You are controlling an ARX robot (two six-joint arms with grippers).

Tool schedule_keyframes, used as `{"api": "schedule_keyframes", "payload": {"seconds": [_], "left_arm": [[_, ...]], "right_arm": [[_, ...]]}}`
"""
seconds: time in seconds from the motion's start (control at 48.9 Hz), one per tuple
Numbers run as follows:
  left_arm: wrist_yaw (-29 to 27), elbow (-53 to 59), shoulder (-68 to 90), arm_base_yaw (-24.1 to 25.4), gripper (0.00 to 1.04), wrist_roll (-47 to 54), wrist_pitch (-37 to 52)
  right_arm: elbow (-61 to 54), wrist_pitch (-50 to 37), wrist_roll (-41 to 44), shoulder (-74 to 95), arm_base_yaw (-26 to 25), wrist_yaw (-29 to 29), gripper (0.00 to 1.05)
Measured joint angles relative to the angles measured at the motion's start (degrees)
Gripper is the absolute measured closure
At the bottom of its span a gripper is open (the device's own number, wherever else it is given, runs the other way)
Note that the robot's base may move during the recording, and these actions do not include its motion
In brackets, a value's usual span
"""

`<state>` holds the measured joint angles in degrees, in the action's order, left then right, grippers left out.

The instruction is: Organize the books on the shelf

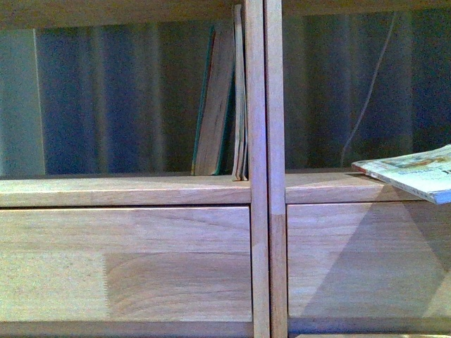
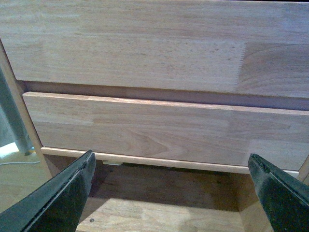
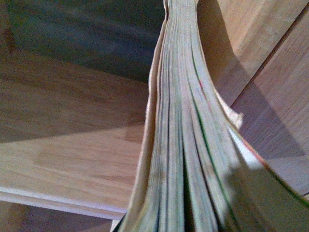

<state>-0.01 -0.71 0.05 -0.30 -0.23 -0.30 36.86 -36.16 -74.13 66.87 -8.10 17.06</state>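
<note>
Your left gripper (image 2: 171, 159) is spread wide by the shelf (image 2: 145, 130); white book (image 1: 412, 172) pokes in right; right gripper hidden, can't tell its grip.

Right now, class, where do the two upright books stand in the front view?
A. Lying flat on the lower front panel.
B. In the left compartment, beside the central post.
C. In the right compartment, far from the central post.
B: the brown book and the thin booklet both stand in the left compartment. The booklet is up against the central post, and the brown book leans toward it.
</note>
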Motion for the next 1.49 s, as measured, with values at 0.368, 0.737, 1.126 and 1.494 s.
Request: {"api": "schedule_keyframes", "payload": {"seconds": [0.368,0.737,1.126,1.494], "left_arm": [[56.30,-15.87,48.44,31.23,0.07,-4.11,37.29],[49.13,-43.65,71.65,20.72,0.07,-27.80,40.24],[55.98,-61.20,84.83,1.18,0.07,-72.22,54.53],[53.48,-60.06,82.86,-9.33,0.07,-69.53,50.40]], "right_arm": [[-1.38,-11.72,-6.99,-11.08,-8.50,12.44,0.97],[-3.45,-31.82,-0.46,-17.75,2.89,17.57,0.97],[0.72,-31.69,13.86,-4.70,13.64,11.67,0.97],[2.45,-31.85,17.29,0.04,22.53,8.37,0.97]]}}
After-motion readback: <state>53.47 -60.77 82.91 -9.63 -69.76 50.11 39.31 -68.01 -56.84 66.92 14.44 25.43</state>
